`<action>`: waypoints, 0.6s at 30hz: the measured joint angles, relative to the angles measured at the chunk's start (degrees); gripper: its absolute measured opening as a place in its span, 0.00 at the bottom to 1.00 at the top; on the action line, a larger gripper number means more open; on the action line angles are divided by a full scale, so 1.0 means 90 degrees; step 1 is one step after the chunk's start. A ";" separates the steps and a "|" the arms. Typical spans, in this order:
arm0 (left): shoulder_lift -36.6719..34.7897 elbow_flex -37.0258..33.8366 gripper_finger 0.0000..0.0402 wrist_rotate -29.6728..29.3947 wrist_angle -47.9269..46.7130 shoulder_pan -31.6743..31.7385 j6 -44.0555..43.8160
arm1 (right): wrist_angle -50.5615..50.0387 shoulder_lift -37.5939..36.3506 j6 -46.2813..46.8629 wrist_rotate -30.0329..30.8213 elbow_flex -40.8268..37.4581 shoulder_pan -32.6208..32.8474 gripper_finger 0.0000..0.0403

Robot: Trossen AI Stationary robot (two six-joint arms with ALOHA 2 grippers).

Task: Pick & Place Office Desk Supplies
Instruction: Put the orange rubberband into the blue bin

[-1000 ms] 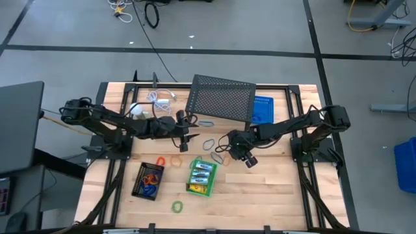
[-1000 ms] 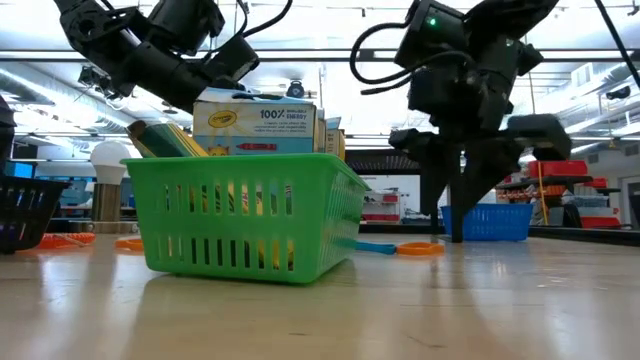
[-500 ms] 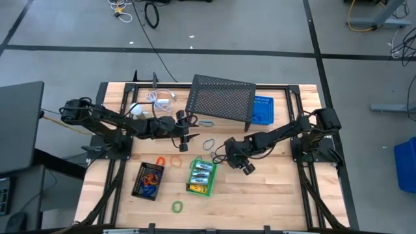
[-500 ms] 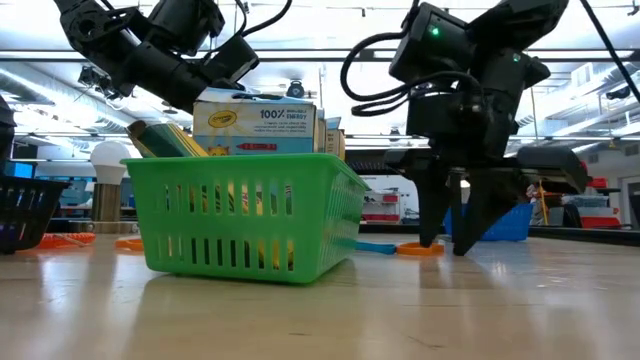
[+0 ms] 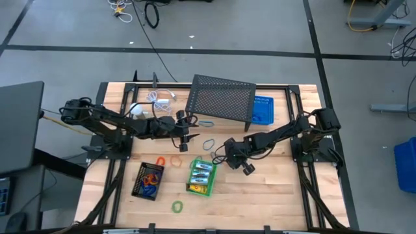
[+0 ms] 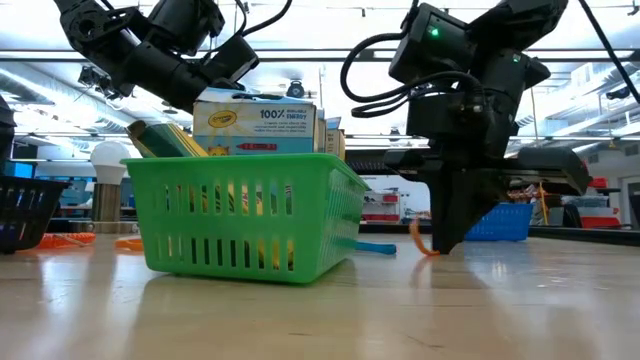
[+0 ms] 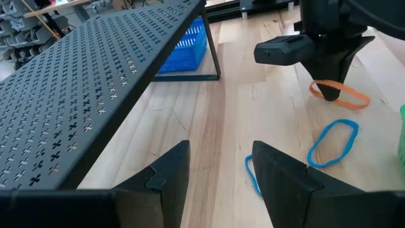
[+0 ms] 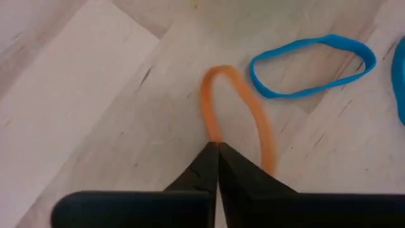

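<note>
Right gripper [image 8: 217,152] pinching an orange rubber band [image 8: 235,111] on the table just beside the green basket [image 6: 250,215]

The band is a thin, flat, bright orange loop; its near end is caught between the pressed-together fingertips, and the low view shows that end down at the wood while the far end sticks up. Just past it, nearer to the green basket, a thin blue rubber band [image 8: 313,64] lies flat as a long oval, apart from the orange one. The green basket holds a Crayola box and other boxes [image 6: 255,125], showing above its rim. The left gripper [image 7: 218,171] hovers spread and empty, on the black mesh riser [image 5: 221,97] side of the basket
</note>
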 joint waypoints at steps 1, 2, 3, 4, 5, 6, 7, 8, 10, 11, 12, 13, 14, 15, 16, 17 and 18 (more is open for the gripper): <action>0.0000 0.0000 0.45 0.0000 0.0000 0.0000 0.0000 | 0.0000 0.0000 0.0036 0.0019 0.0000 0.0002 0.03; 0.0000 0.0000 0.45 0.0000 0.0000 -0.0001 -0.0002 | 0.0000 0.0003 0.0074 0.0045 0.0000 0.0002 0.03; 0.0000 0.0000 0.45 0.0000 0.0000 -0.0005 -0.0002 | 0.0000 0.0005 0.0122 0.0088 -0.0002 0.0002 0.03; 0.0000 0.0000 0.45 0.0000 0.0000 -0.0005 -0.0002 | -0.0002 0.0005 0.0177 0.0146 -0.0002 0.0006 0.02; 0.0000 0.0000 0.45 0.0000 0.0000 -0.0005 -0.0002 | -0.0012 -0.0004 0.0221 0.0213 -0.0002 0.0012 0.01; 0.0000 0.0000 0.45 0.0000 0.0000 -0.0005 -0.0002 | -0.0042 -0.0040 0.0253 0.0242 -0.0005 0.0015 0.01; 0.0000 0.0000 0.45 0.0000 0.0000 -0.0005 -0.0002 | -0.0052 -0.0053 0.0314 0.0260 -0.0007 0.0024 0.01; 0.0000 0.0000 0.45 0.0000 -0.0002 -0.0005 -0.0002 | -0.0061 -0.0081 0.0390 0.0295 -0.0011 0.0036 0.01; 0.0000 0.0000 0.45 0.0000 -0.0002 -0.0005 -0.0002 | -0.0106 -0.0174 0.0530 0.0428 -0.0023 0.0039 0.01; 0.0000 0.0000 0.45 0.0000 -0.0002 -0.0005 -0.0002 | -0.0154 -0.0231 0.0612 0.0672 -0.0031 0.0046 0.01; 0.0000 0.0001 0.45 0.0000 -0.0002 -0.0005 -0.0002 | -0.0234 -0.0300 0.0704 0.0904 -0.0040 0.0066 0.01; 0.0000 0.0002 0.45 0.0000 -0.0002 -0.0005 -0.0002 | -0.0315 -0.0381 0.0724 0.1107 -0.0046 0.0067 0.00; 0.0000 0.0000 0.45 0.0000 -0.0002 -0.0005 -0.0002 | -0.0383 -0.0480 0.0748 0.1287 -0.0046 0.0080 0.00; 0.0000 0.0002 0.45 -0.0002 -0.0002 -0.0005 -0.0002 | -0.0448 -0.0581 0.0816 0.1377 -0.0043 0.0102 0.00; 0.0000 0.0002 0.45 0.0000 -0.0002 -0.0005 -0.0002 | -0.0574 -0.0676 0.0882 0.1447 -0.0039 0.0110 0.00; 0.0000 0.0002 0.45 0.0010 -0.0002 -0.0005 -0.0003 | -0.0695 -0.0759 0.0962 0.1522 -0.0039 0.0114 0.00; 0.0000 0.0002 0.45 0.0049 -0.0002 -0.0005 -0.0005 | -0.0774 -0.0841 0.1035 0.1627 -0.0039 0.0108 0.00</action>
